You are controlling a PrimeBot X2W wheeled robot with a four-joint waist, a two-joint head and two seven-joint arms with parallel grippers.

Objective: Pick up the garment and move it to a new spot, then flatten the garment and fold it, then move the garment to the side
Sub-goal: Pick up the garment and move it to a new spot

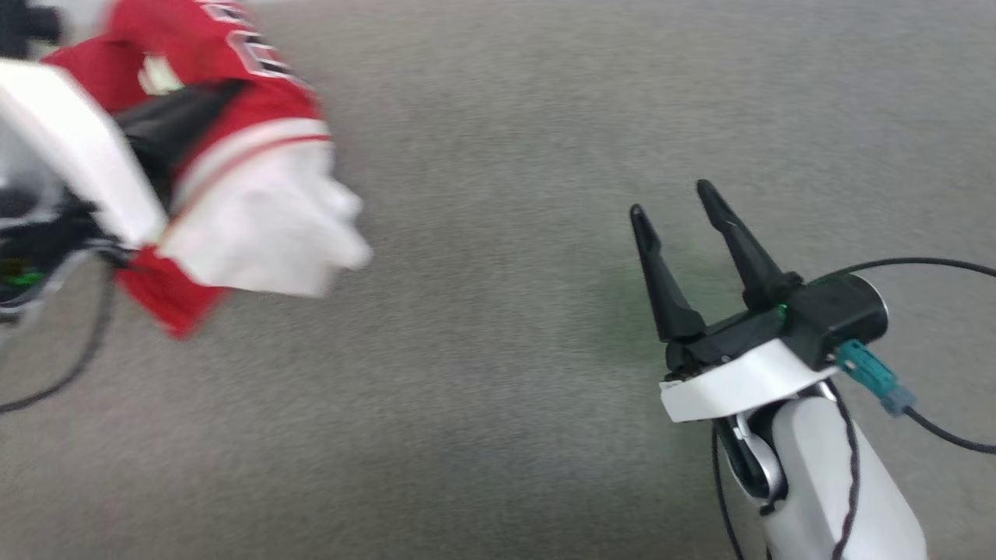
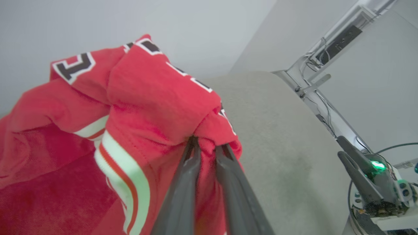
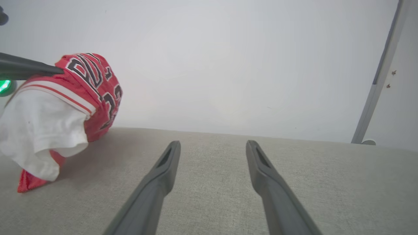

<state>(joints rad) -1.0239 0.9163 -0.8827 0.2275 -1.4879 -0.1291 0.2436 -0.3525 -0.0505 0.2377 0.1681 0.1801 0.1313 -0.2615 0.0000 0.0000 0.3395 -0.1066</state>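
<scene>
Carrying step | garment (image 2: 153,104) pinched in left gripper (image 2: 206,143), seemingly lifted (head view blurred) | right gripper (image 1: 671,199) wide, empty | set-down needed next

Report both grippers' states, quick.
Left gripper: shut on the small red jersey T-shirt with white sleeves.
Right gripper: open, holding nothing.

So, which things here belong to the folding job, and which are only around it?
Job:
- small red jersey T-shirt with white sleeves
- left gripper, shut on its fabric
- right gripper, open and empty

Only around:
- grey fabric table top
- metal cable channel on the wall
</scene>
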